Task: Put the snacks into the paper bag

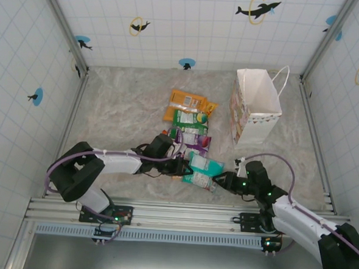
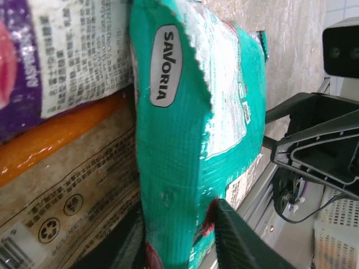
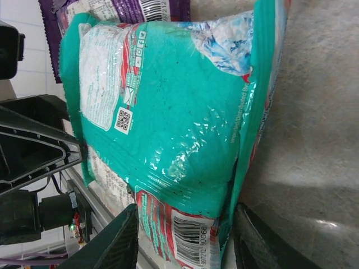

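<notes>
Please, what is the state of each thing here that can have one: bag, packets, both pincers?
paper bag: upright, mouth open.
orange packet: lying flat, outside the bag.
green packet: lying flat, outside the bag.
purple packet: lying flat, outside the bag.
teal packet: outside the bag, straddled by both pincers.
left pincer: jaws astride the teal packet, grip unclear.
right pincer: jaws astride the teal packet, grip unclear.

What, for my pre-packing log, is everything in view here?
snacks: about six; orange, green, purple, teal; loose row at mid-table
paper bag: one; white; upright, right of the row, towards the back
table: one; mottled grey-beige; under everything
walls: white tiles with dolphin stickers; around the table
left gripper: one; black; at the row's near end, fingers either side of a teal packet
right gripper: one; black; same end, approaching from the right, fingers astride a teal packet
</notes>
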